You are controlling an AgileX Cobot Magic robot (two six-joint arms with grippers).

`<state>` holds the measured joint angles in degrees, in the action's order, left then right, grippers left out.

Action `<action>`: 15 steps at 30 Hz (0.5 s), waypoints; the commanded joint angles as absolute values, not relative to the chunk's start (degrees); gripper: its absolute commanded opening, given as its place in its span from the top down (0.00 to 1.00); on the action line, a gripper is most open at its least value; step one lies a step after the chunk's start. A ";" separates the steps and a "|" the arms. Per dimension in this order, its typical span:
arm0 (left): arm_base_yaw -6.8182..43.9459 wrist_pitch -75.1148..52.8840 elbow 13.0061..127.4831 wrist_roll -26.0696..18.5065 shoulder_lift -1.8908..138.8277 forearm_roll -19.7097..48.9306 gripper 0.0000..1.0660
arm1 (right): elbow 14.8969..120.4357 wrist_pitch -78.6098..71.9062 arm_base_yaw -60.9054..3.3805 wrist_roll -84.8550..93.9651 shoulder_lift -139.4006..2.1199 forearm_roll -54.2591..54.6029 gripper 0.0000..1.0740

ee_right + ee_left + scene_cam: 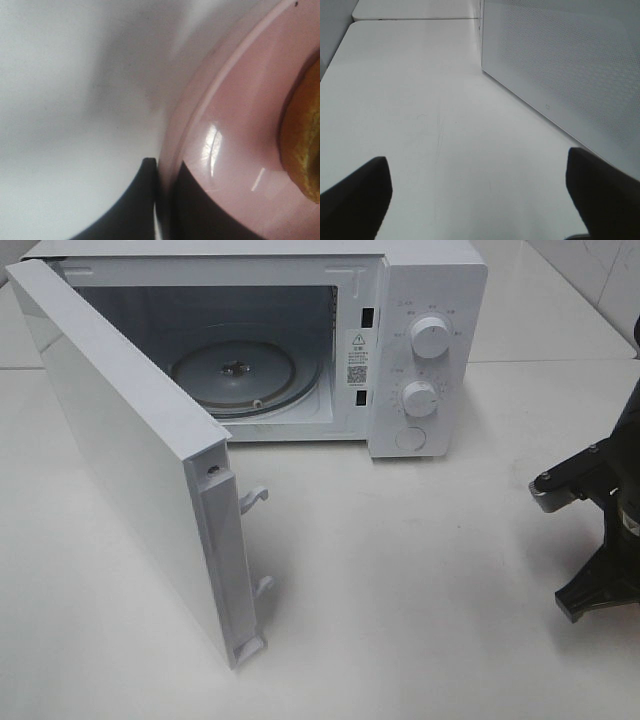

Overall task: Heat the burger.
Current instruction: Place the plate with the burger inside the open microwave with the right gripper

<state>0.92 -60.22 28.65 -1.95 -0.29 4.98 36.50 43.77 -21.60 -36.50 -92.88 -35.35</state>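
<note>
The right gripper's (165,192) jaws pinch the stiff pink plate's (235,95) rim, probably the safest hold for its soft, slide-prone burger (305,140); left gripper's (477,197) jaws gape open.

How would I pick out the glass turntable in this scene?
Find the white microwave at the back of the table, its door swung wide open. Look inside the cavity: the turntable is the round clear glass disc on its floor, the only circular thing there.

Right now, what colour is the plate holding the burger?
The plate is glossy pale pink, best seen in the right wrist view.
</note>
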 commanded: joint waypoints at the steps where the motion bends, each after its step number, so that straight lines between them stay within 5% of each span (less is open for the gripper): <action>1: 1.15 -59.36 28.59 -2.06 -1.72 5.27 0.19 | 36.38 47.96 -22.63 -37.36 -91.21 -38.50 1.00; 15: 1.15 -59.36 28.59 -2.06 -1.72 5.27 0.19 | 36.10 54.77 -31.28 -37.47 -84.45 -38.39 1.00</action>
